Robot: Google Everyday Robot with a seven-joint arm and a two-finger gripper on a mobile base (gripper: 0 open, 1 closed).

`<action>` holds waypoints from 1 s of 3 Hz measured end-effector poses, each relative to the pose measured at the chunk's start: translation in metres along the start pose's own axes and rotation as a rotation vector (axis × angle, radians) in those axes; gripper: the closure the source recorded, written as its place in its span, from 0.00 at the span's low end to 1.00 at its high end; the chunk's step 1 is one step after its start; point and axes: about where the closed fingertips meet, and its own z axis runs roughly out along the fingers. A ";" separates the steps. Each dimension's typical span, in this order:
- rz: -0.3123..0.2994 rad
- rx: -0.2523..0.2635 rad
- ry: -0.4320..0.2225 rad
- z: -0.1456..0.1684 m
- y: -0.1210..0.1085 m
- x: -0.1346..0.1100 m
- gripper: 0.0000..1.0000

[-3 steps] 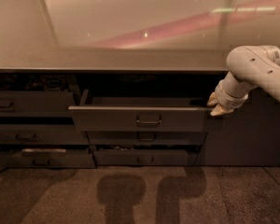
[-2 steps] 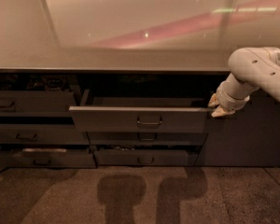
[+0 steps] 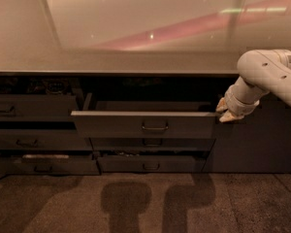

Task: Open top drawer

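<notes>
The top drawer [image 3: 143,124] is a wide dark grey drawer under the counter, pulled out toward me, with a small loop handle [image 3: 154,127] at the centre of its flat front. A short bit of its left side wall and its dark inside show behind the front. My gripper [image 3: 226,112] hangs from the white arm [image 3: 266,76] at the drawer's right end, its yellowish fingertips beside the front's upper right corner.
A pale counter top [image 3: 111,62] runs above the drawers. Narrower drawers [image 3: 31,108] stack at the left, with lower drawers [image 3: 150,161] beneath the open one. A plain dark panel [image 3: 257,144] stands at the right. Brown carpet [image 3: 145,203] covers the floor.
The view has not shifted. The drawer and the gripper stand about as before relative to each other.
</notes>
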 end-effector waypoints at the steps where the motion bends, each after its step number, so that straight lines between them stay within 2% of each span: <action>1: -0.003 0.001 -0.003 -0.001 0.002 -0.001 1.00; 3: -0.008 0.001 -0.008 -0.003 0.006 -0.001 1.00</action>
